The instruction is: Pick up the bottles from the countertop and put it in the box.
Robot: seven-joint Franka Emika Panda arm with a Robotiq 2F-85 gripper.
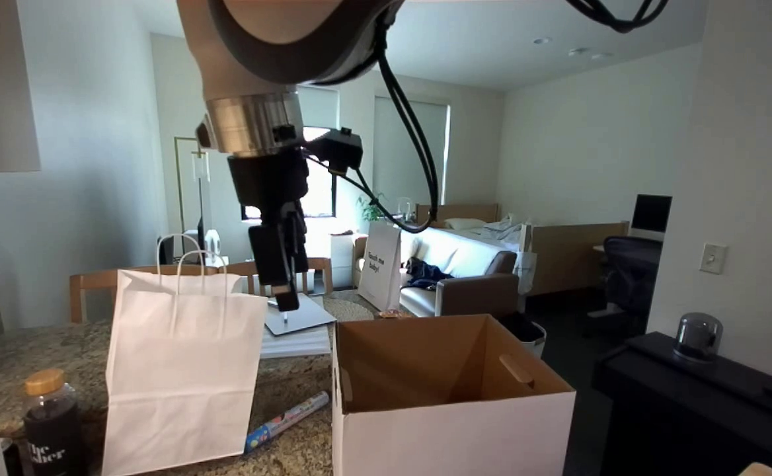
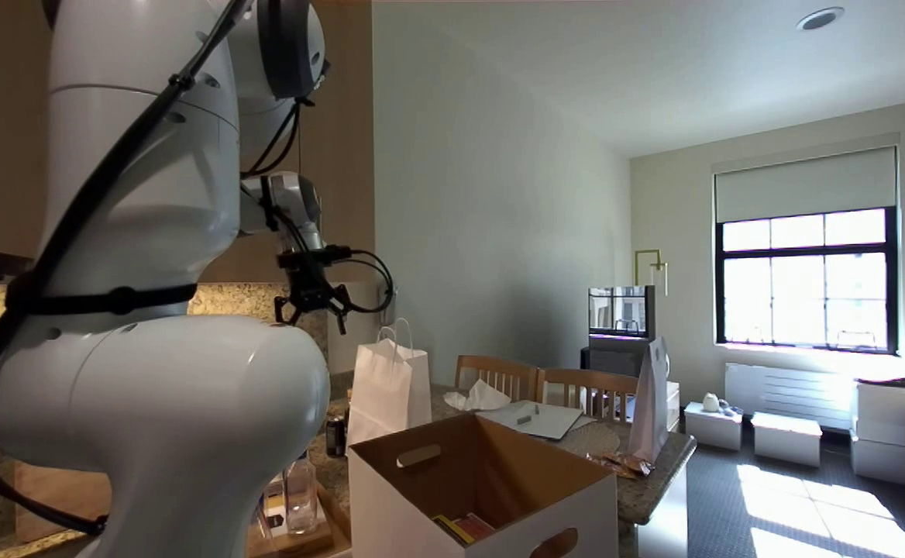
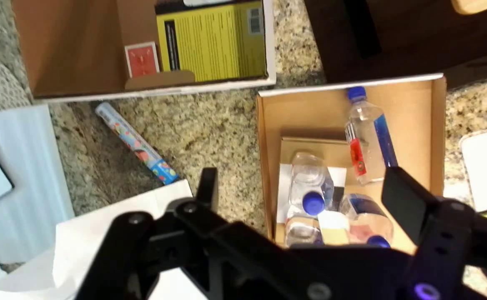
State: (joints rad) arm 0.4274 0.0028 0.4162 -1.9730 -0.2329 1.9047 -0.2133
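In the wrist view, several clear bottles with blue caps sit in a shallow cardboard tray (image 3: pixel 310 108) on the speckled countertop (image 3: pixel 227 133). One bottle (image 3: pixel 372 137) lies flat along the tray's right part; another (image 3: pixel 313 203) shows its cap toward the camera. Lower down, a bottle with a dark label (image 3: pixel 370 221) and another are partly hidden by my gripper (image 3: pixel 304 179). The gripper stands open above the tray, its fingers wide apart and nothing between them. In both exterior views it hangs high, well above the box (image 1: pixel 452 436), whose top is open.
Inside the box lie a yellow package (image 3: pixel 210 41) and a red card pack (image 3: pixel 142 60). A tall white paper bag (image 1: pixel 184 383) stands beside it, with a patterned tube (image 1: pixel 287 423) between. A dark bottle with a wooden-looking cap (image 1: pixel 52 423) stands left of the bag.
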